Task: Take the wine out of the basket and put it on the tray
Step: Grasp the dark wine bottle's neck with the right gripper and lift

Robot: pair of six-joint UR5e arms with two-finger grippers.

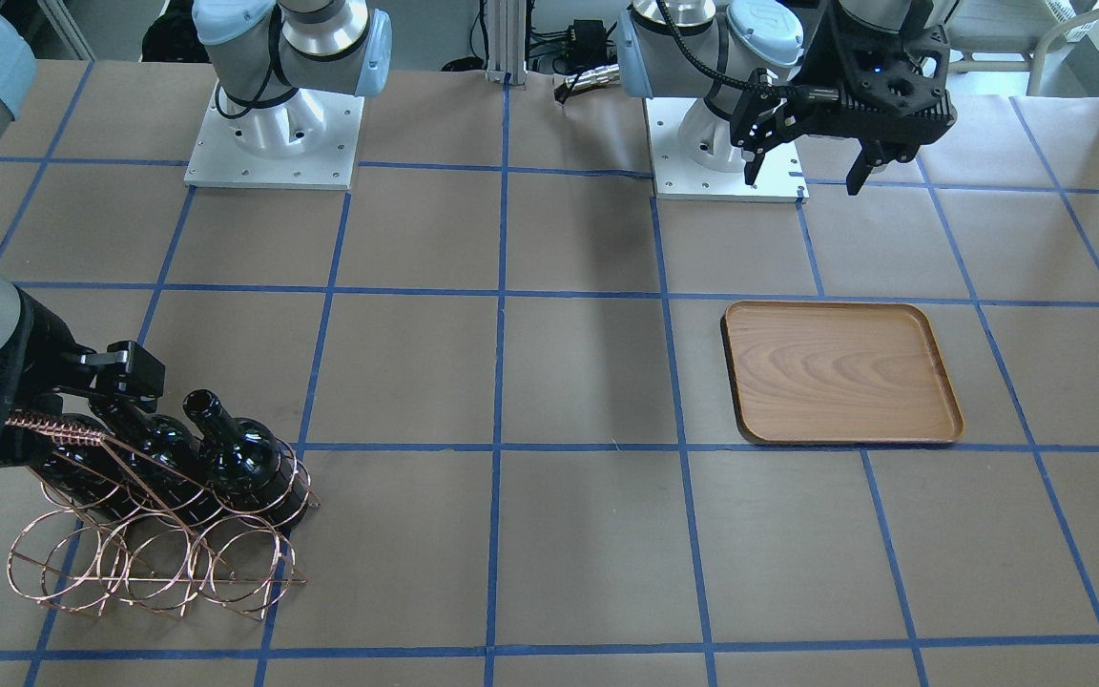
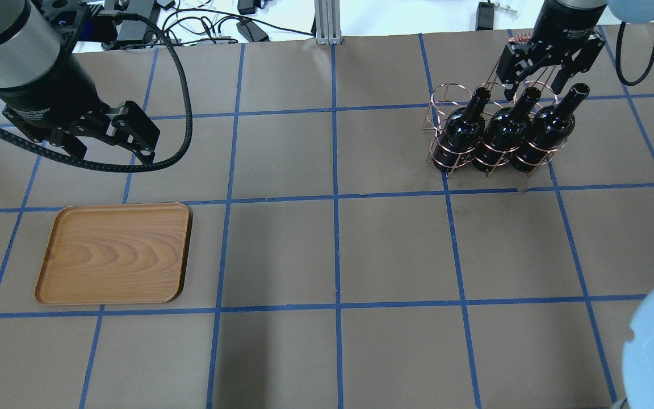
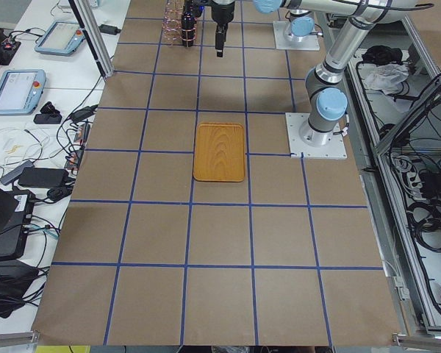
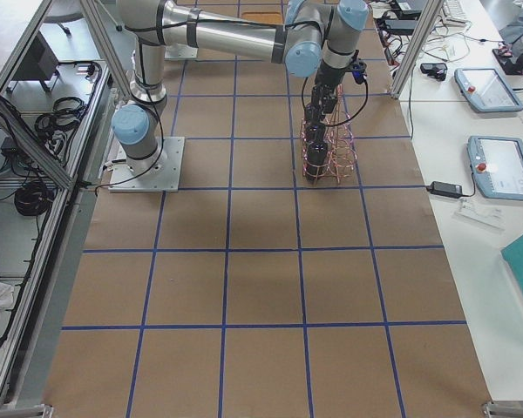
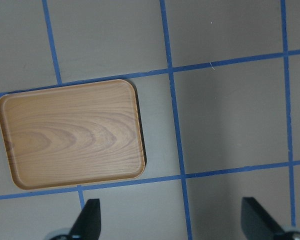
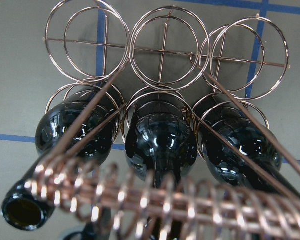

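Observation:
Three near-black wine bottles [image 2: 463, 128] [image 2: 500, 133] [image 2: 548, 128] stand upright in the near rings of the copper wire basket [image 2: 443, 96] at the table's far right. My right gripper [image 2: 534, 85] is open, with its fingers on either side of the coiled handle [image 6: 190, 200]. The right wrist view looks down on all three bottles [image 6: 162, 142]. The wooden tray [image 2: 114, 253] lies empty on the left. My left gripper [image 2: 108, 145] is open and empty above the table behind the tray [image 5: 72, 132].
Blue tape lines grid the brown table. Both arm bases [image 1: 273, 143] [image 1: 731, 143] stand on white plates at the robot's edge. The basket's back rings [image 6: 165, 45] hold nothing. An aluminium post [image 2: 324, 23] and cables lie past the far edge.

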